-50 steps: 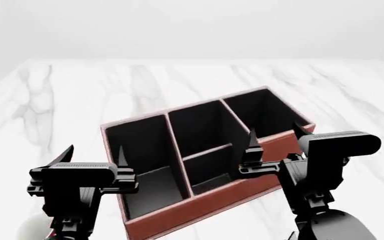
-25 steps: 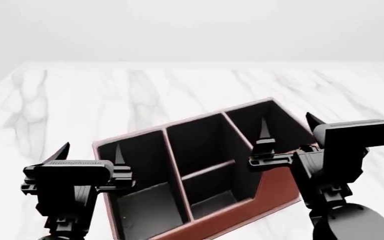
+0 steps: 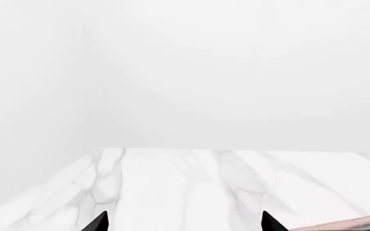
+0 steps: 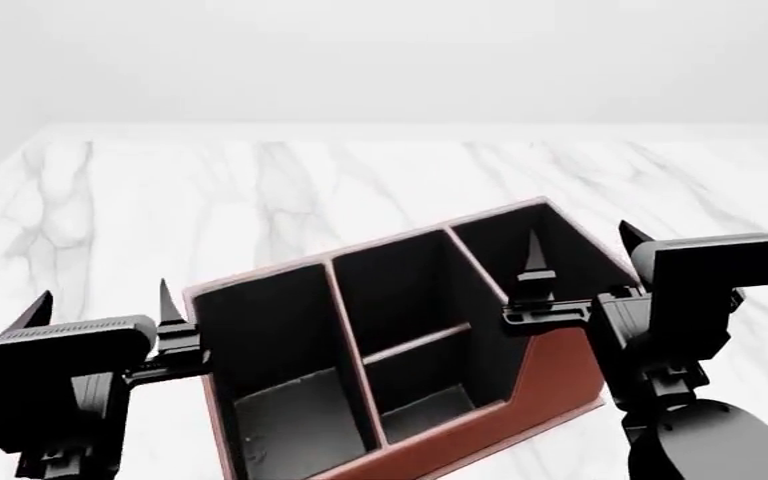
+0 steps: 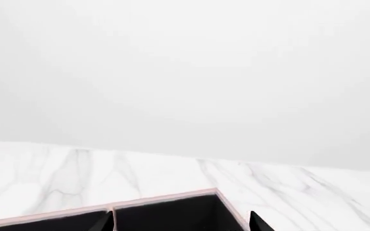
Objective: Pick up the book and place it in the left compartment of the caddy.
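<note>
Currently, caddy: reddish-brown organiser with a black interior, sitting at an angle on the white marble surface, filling the lower middle of the head view
Left compartment: long black-lined slot running front to back at the caddy's left end; only its dark floor shows inside
Middle of the caddy: two shorter slots split by a cross divider, one behind the other
Far right end: a slot with taller walls, next to the right arm
Book: not visible in any of the three views, so its place cannot be told
Left gripper: held above the surface just left of the caddy's left wall; its two pointed fingers stand well apart, released, with nothing between them
Right gripper: held over the caddy's right end, fingers spread and released, grasping nothing
Left wrist view: two dark fingertips wide apart at the frame's edge, bare marble beyond, and a sliver of the caddy's rim in one corner
Right wrist view: the caddy's pale rim and black interior between the two fingertips, marble beyond
</note>
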Tool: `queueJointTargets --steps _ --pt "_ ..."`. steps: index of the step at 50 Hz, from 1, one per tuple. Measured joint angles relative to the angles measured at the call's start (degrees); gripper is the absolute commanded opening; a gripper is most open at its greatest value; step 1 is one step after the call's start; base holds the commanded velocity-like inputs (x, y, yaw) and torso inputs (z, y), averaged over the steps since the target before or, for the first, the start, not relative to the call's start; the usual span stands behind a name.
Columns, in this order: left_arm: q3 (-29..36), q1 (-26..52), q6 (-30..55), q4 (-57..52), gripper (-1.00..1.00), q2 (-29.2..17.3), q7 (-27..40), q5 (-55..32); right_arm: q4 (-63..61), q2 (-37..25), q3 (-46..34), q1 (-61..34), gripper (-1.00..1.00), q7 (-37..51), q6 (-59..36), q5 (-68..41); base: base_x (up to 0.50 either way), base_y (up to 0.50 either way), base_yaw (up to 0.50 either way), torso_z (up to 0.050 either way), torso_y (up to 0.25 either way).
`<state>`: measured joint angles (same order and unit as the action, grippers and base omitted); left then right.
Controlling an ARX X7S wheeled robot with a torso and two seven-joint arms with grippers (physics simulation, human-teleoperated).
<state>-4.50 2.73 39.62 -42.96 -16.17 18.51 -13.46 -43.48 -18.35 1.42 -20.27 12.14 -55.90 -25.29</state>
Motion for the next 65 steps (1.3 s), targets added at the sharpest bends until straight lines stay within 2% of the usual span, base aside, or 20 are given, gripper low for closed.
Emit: queueJointTargets --steps 17,29,37,43,47,57,65 --pt "-13.19 -6.47 0.74 -6.15 1.0 -0.01 2.91 -1.95 0.71 -0.25 -0.35 0.1 1.0 0.58 0.34 0.0 0.0 0.0 0.0 0.0 0.0" --pt "-15.38 -8.0 0.04 -6.74 1.0 0.19 3.36 -2.61 0.03 -1.18 -0.79 -1.25 1.0 2.12 -1.88 0.37 0.0 0.0 0.0 0.0 0.0" --pt "-15.8 -8.36 -0.08 -6.87 1.0 0.06 3.41 -3.05 -5.04 -3.56 2.97 -7.25 1.0 1.08 -11.69 -4.36 0.0 0.0 0.0 0.0 0.0" --pt "-15.71 -8.38 -0.11 -6.83 1.0 -0.16 3.45 -3.18 -4.79 -7.69 6.33 -14.51 1.0 -5.7 -19.33 -11.48 0.0 0.0 0.0 0.0 0.0" --pt "-15.46 -8.26 -0.23 -6.47 1.0 -0.28 3.46 -3.2 -2.15 -12.03 5.12 -18.27 1.0 -11.79 -20.21 -14.16 0.0 0.0 0.0 0.0 0.0" --pt "-15.38 -8.07 -0.18 -6.08 1.0 -0.63 3.56 -3.46 4.22 -24.2 -3.34 -22.98 1.0 -29.22 -14.63 -15.15 0.0 0.0 0.0 0.0 0.0" --pt "-15.55 -8.22 -0.19 -6.11 1.0 -0.81 3.73 -3.63 5.78 -31.41 -9.05 -22.9 1.0 -38.28 -9.61 -13.64 0.0 0.0 0.0 0.0 0.0"
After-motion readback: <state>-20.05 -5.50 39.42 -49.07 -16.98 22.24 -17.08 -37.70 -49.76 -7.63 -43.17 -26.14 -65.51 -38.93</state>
